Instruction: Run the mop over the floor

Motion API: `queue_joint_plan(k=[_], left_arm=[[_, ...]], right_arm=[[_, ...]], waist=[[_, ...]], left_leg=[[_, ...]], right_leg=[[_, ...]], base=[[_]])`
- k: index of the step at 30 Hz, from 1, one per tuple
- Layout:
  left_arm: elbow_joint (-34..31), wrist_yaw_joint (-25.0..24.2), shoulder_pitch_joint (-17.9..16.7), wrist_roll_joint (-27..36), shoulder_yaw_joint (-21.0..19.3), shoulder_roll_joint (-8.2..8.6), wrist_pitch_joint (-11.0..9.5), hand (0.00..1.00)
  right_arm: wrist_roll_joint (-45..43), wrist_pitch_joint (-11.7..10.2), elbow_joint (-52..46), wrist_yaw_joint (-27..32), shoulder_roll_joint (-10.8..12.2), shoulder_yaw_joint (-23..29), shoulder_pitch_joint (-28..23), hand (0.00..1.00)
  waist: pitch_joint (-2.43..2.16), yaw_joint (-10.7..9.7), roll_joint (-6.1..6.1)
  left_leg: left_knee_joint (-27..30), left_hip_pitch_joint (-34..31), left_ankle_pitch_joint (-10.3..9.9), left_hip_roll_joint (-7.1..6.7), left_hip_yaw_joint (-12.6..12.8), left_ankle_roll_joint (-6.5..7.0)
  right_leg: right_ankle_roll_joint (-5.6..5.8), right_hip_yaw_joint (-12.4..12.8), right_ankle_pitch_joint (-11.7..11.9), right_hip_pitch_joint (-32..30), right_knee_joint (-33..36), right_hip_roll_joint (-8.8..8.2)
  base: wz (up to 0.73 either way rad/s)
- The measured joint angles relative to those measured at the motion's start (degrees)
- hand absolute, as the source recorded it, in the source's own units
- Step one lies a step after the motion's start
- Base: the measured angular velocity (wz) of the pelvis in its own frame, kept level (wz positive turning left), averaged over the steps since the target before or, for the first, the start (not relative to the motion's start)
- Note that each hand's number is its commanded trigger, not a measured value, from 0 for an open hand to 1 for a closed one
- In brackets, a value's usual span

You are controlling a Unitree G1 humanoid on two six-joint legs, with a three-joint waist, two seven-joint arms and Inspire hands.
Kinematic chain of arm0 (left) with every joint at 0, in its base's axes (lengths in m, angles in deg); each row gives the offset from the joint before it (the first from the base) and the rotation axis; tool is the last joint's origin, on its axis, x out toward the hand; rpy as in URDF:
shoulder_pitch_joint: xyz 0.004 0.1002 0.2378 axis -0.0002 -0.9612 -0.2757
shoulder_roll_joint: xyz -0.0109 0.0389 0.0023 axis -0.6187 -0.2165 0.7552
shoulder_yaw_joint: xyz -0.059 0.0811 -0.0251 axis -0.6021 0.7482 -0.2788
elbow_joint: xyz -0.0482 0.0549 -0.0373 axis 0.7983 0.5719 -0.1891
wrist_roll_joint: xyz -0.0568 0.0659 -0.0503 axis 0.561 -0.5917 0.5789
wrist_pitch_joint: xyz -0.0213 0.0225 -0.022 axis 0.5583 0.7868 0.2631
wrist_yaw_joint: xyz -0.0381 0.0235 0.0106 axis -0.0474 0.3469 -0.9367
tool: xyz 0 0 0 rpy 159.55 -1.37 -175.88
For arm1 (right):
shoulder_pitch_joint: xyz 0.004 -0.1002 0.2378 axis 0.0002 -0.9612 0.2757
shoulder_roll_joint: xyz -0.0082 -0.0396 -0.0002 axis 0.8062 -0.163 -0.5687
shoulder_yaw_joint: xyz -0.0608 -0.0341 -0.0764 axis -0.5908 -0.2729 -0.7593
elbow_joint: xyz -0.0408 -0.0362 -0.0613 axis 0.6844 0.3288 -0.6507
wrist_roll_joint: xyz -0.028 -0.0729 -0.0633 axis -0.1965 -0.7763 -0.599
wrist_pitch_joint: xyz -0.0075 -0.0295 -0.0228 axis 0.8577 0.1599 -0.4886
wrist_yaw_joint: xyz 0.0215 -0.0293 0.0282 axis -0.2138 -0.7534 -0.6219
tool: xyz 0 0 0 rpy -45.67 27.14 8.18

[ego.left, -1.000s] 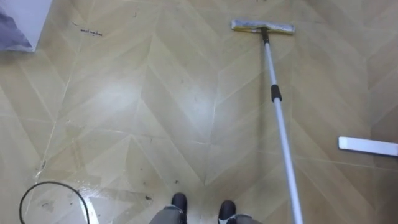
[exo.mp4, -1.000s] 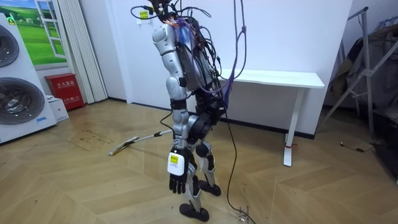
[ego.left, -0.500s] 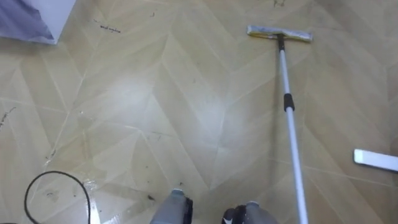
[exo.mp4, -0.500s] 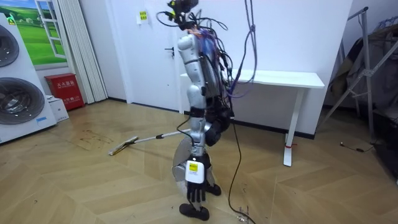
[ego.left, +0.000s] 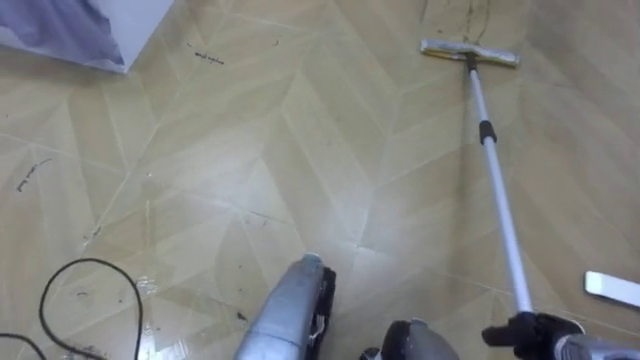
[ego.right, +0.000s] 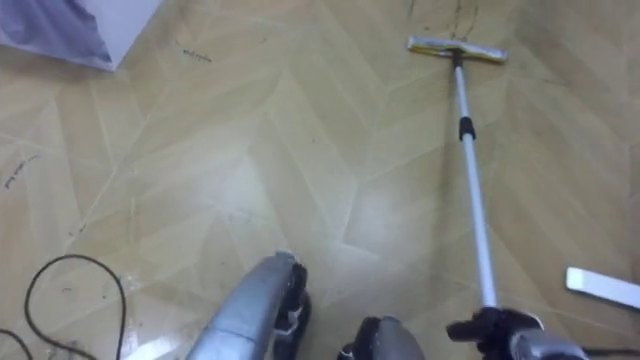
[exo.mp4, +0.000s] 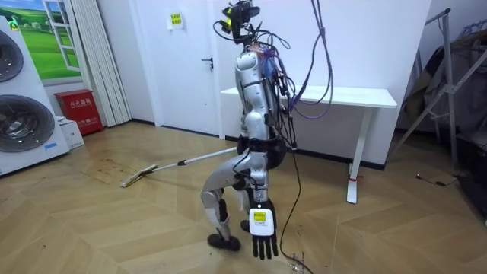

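Right robot hand (ego.left: pixel 528 336): low at the right edge of the eye views, fingers clamped round the lower end of the mop (ego.left: pixel 497 185) pole.

Left robot hand (exo.mp4: pixel 263 234): in the room view it hangs at the robot's side nearest the camera, fingers straight and apart, holding nothing.

The pole runs from the right hand up and away across the wooden floor (ego.left: pixel 250 150). The mop head (ego.left: pixel 469 52) lies flat on the floor at the far end, just short of some dark streaks (ego.left: pixel 462 14).

A flat white piece (ego.left: pixel 611 288) lies on the floor right of the pole, apart from it. A white box (ego.left: pixel 90 28) sits far left.

Room view: the robot stands in front of a white desk (exo.mp4: pixel 335 95), one knee bent forward. The mop reaches toward the room view's left, where the washing machines (exo.mp4: pixel 23 106) stand.
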Motion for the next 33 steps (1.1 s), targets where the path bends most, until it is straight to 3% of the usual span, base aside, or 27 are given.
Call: queue_joint_plan(k=[1,3,4,5,6,7,8,10,12,14,16,18,19,20,21,22,23,24,25,26,27,28,29,30,31,32,33], left_arm=[[0.33,-0.83,0.38,0.15,-0.11,0.42,0.01,0.0],[0.67,-1.6,0.73,0.1,-0.09,1.94,0.02,0.0],[0.99,-1.76,0.88,0.11,-0.13,2.67,-0.1,0.0],[1.13,-1.89,1.69,0.09,-0.38,2.7,-0.29,0.0],[1.07,-1.77,2.08,0.1,-0.58,2.67,-0.46,0.0],[0.93,-1.08,2.28,0.21,-1.39,2.93,-0.74,0.0],[0.55,-0.41,2.17,0.53,-1.32,3.11,-1.02,0.0],[-0.32,0.32,2.06,2.73,-1.25,3.03,-1.59,0.0],[-0.96,1.15,1.97,3.01,-1.19,3.05,-1.7,0.0],[-0.96,1.73,0.96,2.94,-1.12,4.17,-1.57,0.0],[-1.38,1.72,-0.51,2.92,-1.29,4.57,-1.23,0.0],[-1.38,1.91,-1.23,2.97,-1.31,4.56,-0.19,0.0],[-1.37,2.74,-1.26,2.98,-1.33,4.38,0.28,0.0],[-1.4,3.49,-1.26,3.3,-1.23,3.92,0.53,0.0],[-1.46,4.02,-1.18,4.15,-1.09,3.58,0.53,0.0],[-1.45,4.88,-1.39,6.14,0.07,2.81,0.56,0.0],[-1.41,5.7,-1.53,7.88,1.45,2.47,0.3,0.0],[-1.42,6.08,-1.52,8.59,2.22,2.2,0.02,0.0],[-1.33,6.29,-1.67,10.04,4.09,1.8,-0.4,0.0],[-1.38,5.97,-1.94,11.17,4.86,1.34,-0.75,0.0],[-1.47,5.62,-2.19,11.33,4.86,1.08,-1.08,0.0],[-1.89,4.86,-2.87,11.32,4.85,0.84,-1.75,0.0],[-2.11,4.22,-3.68,11.29,5.26,0.93,-2.63,0.0],[-2.5,3.86,-4.12,11.28,5.27,0.94,-2.93,0.0],[-3.03,3.46,-5.05,10.74,5.19,0.88,-3.75,0.0],[-2.83,2.7,-5.5,9.23,4.63,0.47,-4.13,0.0],[-2.68,2.21,-5.65,8.25,4.17,0.15,-4.04,0.0]], right_arm=[[0.03,0.17,0.77,0.03,0.15,0.18,-1.72,1.0],[0.03,0.25,2.82,0.7,-0.26,0.42,-5.13,1.0],[-0.03,0.35,3.01,1.63,-0.34,0.41,-8.36,1.0],[-0.1,0.45,3.03,2.47,0.14,0.41,-10.93,1.0],[-0.14,0.6,3.02,2.78,0.47,0.41,-12.07,1.0],[-0.11,1.37,2.99,3.35,1.28,0.16,-13.91,1.0],[0.23,1.86,2.75,3.96,2.3,-0.23,-15.08,1.0],[0.27,2.2,1.72,4.99,4.21,-0.28,-15.66,1.0],[0.28,2.2,1.05,6.24,6.44,0.13,-16.62,1.0],[0.27,2.91,1.06,7.38,8.13,0.85,-17.22,1.0],[0.04,3.95,0.85,7.56,8.42,1.59,-16.19,1.0],[-0.2,5.45,0.96,8.25,8.1,2.63,-14.7,1.0],[-1.09,6.81,1.54,8.62,7.59,3.93,-12.06,1.0],[-2.07,7.9,2.33,8.84,6.61,4.79,-8.15,1.0],[-2.22,7.91,2.41,8.84,6.01,4.78,-6.07,1.0],[-2.38,7.82,2.22,8.7,4.45,4.5,-2.39,1.0],[-2.48,7.36,1.46,8.63,2.89,4.35,1.51,1.0],[-2.72,6.89,0.93,8.26,2.2,4.34,3.46,1.0],[-2.86,5.87,0.31,6.94,0.92,4.39,7.06,1.0],[-2.67,4.53,-0.34,5.59,-0.26,4.73,10.12,1.0],[-2.38,3.59,-0.69,4.84,-0.73,5.03,11.46,1.0],[-1.62,2.89,-0.66,3.19,-1.43,5.24,13.3,1.0],[-0.57,2.92,-0.6,2.49,-2.1,4.77,12.9,1.0],[0.43,2.92,-0.62,2.35,-2.35,4.72,11.93,1.0],[2.53,2.94,-0.59,2.08,-2.75,4.11,9.65,1.0],[5.3,2.96,-0.63,1.39,-2.85,3.79,6.81,1.0],[6.87,2.89,-0.69,0.95,-2.84,3.31,5.31,1.0]], waist=[[-0.17,-1.07,0.31],[-0.95,-3.75,2.11],[-1.81,-5.01,2.99],[-2.02,-6.15,3.35],[-1.93,-6.57,3.38],[-1.86,-6.81,3.8],[-1.8,-7.35,4.77],[-1.41,-8.28,5.14],[-1.44,-9.61,5.15],[-1.34,-10.25,4.94],[-1.02,-9.79,4.37],[-1.02,-8.47,3.68],[-1.12,-7.46,3.22],[-1.0,-6.54,2.18],[-0.59,-5.93,1.33],[-0.67,-4.08,-0.21],[-0.18,-2.65,-1.47],[0.43,-2.28,-3.1],[0.47,-0.84,-4.02],[0.69,1.11,-3.87],[0.96,1.66,-4.26],[1.48,1.87,-4.53],[1.64,1.9,-4.48],[1.62,1.9,-4.45],[1.66,2.13,-3.84],[0.73,2.14,-2.0],[0.36,2.16,-1.0]], left_leg=[[-0.24,0.05,-1.08,-0.15,1.51,0.98],[-1.26,1.39,-2.82,-1.26,3.22,3.2],[-1.52,2.54,-4.96,-2.17,4.19,5.73],[-1.46,3.41,-6.44,-4.21,4.13,7.38],[-1.13,3.85,-6.99,-5.06,4.09,8.2],[-0.23,4.91,-8.73,-5.58,3.67,8.89],[0.09,6.03,-10.34,-6.21,2.63,9.35],[-0.02,6.66,-11.34,-7.37,1.0,9.26],[-0.05,7.37,-12.22,-8.46,0.35,9.9],[-0.02,9.66,-14.06,-10.17,-1.11,10.19],[0.21,11.99,-16.29,-10.37,-1.43,10.16],[0.57,14.58,-18.26,-11.15,-3.17,9.68],[1.26,15.69,-19.03,-11.51,-3.94,8.43],[5.56,14.34,-17.74,-10.92,-2.5,3.48],[9.77,12.48,-15.18,-9.67,-0.61,-0.86],[18.58,8.25,-6.78,-6.6,3.5,-6.29],[25.27,3.62,6.51,-4.88,5.7,-5.62],[27.38,1.13,15.04,-4.5,6.49,-5.91],[32.71,-4.75,27.97,-3.0,7.02,-4.93],[42.67,-10.58,22.88,0.5,6.67,-3.25],[46.69,-13.12,19.68,2.0,6.38,-2.98],[49.0,-16.31,14.37,3.56,5.58,-3.01],[44.54,-16.37,11.86,4.58,5.47,-2.81],[39.56,-15.24,11.35,4.62,5.55,-2.76],[25.6,-11.03,11.03,4.88,5.33,-3.01],[8.94,-5.09,10.7,5.29,3.41,-3.34],[2.25,-2.21,10.0,5.25,1.74,-3.31]], right_leg=[[0.76,-0.15,-0.69,0.44,-0.35,-1.57],[2.22,-0.31,-1.48,2.71,-1.57,-3.56],[3.11,0.39,-1.5,3.83,-1.81,-4.57],[4.22,3.55,0.35,2.59,2.21,-4.24],[5.21,5.35,2.97,0.85,5.12,-3.96],[6.09,8.65,9.64,-2.3,10.56,-2.62],[6.8,10.33,12.69,-4.85,13.13,-0.81],[7.56,10.67,12.34,-10.14,11.47,0.72],[7.54,10.78,12.35,-13.52,4.81,1.19],[6.99,10.64,13.42,-14.31,-7.5,1.68],[5.71,9.17,15.59,-14.12,-12.27,1.78],[4.66,7.85,16.34,-12.21,-12.64,1.79],[3.98,7.18,15.76,-10.93,-12.01,1.38],[3.5,6.83,15.23,-10.45,-10.84,0.87],[3.01,6.8,14.99,-10.22,-9.93,0.99],[1.72,7.05,14.47,-9.96,-7.93,1.13],[1.04,7.43,13.34,-9.1,-6.37,0.49],[0.8,8.13,12.7,-8.88,-5.76,0.34],[0.22,8.79,11.98,-8.53,-5.37,0.56],[-0.2,8.92,11.53,-7.97,-5.0,1.93],[-0.24,9.18,11.31,-7.56,-5.01,2.16],[0.01,10.21,10.99,-6.03,-5.79,2.06],[0.79,12.08,10.71,-3.73,-7.31,1.64],[1.27,12.85,10.58,-2.67,-8.25,1.11],[2.6,12.77,10.11,-0.79,-10.14,0.22],[4.28,11.54,9.03,0.51,-11.1,0.31],[5.02,10.98,8.35,1.04,-10.79,0.44]], base=[[0.4],[0.53],[0.46],[0.33],[0.07],[-0.27],[-0.4],[-0.38],[-0.08],[0.0],[-0.09],[0.0],[0.0],[-0.03],[-0.21],[-0.28],[-0.26],[-0.16],[-0.32],[-0.36],[-0.22],[0.27],[0.47],[0.59],[0.48],[0.36],[0.26]])
